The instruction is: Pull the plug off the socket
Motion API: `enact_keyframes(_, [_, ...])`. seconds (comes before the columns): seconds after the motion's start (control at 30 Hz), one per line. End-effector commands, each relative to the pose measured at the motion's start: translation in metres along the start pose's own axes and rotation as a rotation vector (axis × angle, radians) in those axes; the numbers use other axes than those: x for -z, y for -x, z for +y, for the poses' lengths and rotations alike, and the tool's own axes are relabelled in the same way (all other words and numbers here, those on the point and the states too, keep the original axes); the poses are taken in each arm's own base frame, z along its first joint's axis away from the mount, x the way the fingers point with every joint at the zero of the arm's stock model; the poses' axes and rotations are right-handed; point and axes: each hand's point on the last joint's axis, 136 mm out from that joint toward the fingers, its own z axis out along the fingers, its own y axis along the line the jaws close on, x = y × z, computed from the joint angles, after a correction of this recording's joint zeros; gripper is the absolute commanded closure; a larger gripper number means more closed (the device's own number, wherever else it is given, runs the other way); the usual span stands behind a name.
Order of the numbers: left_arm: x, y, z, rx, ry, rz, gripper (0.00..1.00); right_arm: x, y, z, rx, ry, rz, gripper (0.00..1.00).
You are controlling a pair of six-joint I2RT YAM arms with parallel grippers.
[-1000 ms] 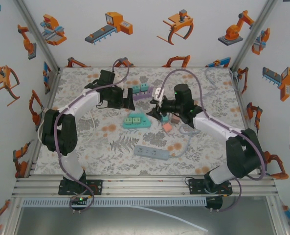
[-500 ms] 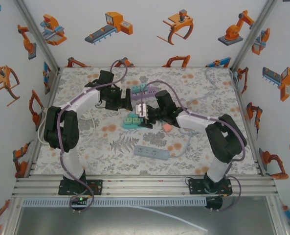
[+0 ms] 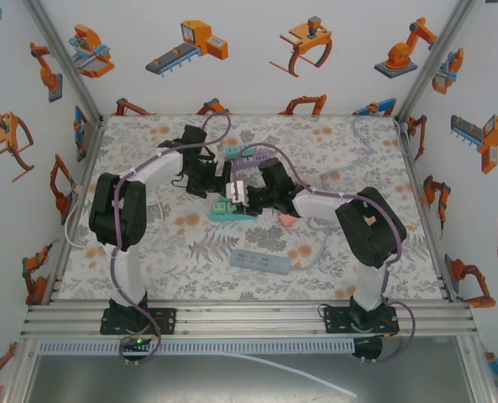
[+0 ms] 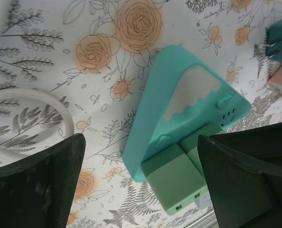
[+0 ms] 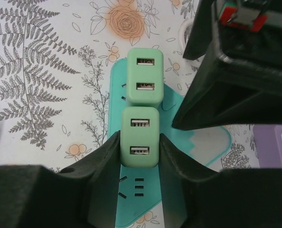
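A teal socket block lies mid-table with two pale green USB plugs seated in it side by side. In the right wrist view my right gripper is shut on the nearer green plug, one finger pressed against each of its sides. The other plug stands free just beyond it. My left gripper is open and straddles the socket at the end where the plugs sit. Its fingers do not touch the socket. Both grippers meet over the socket.
A grey power strip lies nearer the bases. A purple strip with teal plugs sits behind the socket, and a pink plug lies to its right. A white cable curves left of the socket.
My right arm has swung left onto the socket and its jaws have closed on the nearer green plug. My left gripper has moved down, over the socket, staying open.
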Motion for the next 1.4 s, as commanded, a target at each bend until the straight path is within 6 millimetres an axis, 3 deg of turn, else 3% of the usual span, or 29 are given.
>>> enact_keyframes(0.0, [-0.001, -0.005, 0.003, -0.030, 0.032, 0.043, 0.09, -0.004, 0.007, -0.006, 0.034, -0.007, -0.021, 0.70])
enact_keyframes(0.27, [-0.014, -0.015, 0.007, -0.034, 0.041, 0.104, 0.19, -0.002, 0.014, -0.007, 0.039, 0.000, -0.042, 0.80])
enact_keyframes(0.43, [-0.020, -0.020, 0.010, -0.050, 0.059, 0.131, 0.33, 0.000, 0.021, -0.008, 0.034, 0.009, -0.060, 0.84])
enact_keyframes(0.7, [-0.028, -0.025, 0.021, -0.055, 0.111, 0.158, 0.35, 0.007, 0.048, -0.020, -0.024, -0.011, -0.143, 0.91])
enact_keyframes(0.8, [-0.028, -0.026, 0.023, -0.047, 0.126, 0.165, 0.42, 0.009, 0.054, -0.021, -0.033, 0.000, -0.152, 0.93])
enact_keyframes(1.07, [-0.030, -0.026, 0.030, -0.052, 0.178, 0.168, 0.42, 0.016, 0.056, -0.012, 0.084, 0.001, -0.088, 0.99])
enact_keyframes(1.23, [-0.030, -0.026, 0.034, -0.058, 0.211, 0.169, 0.42, 0.011, 0.033, 0.007, 0.236, 0.043, 0.124, 0.99])
enact_keyframes(1.37, [-0.031, -0.027, 0.036, -0.062, 0.227, 0.170, 0.41, 0.013, 0.044, 0.009, 0.187, 0.038, 0.075, 0.99])
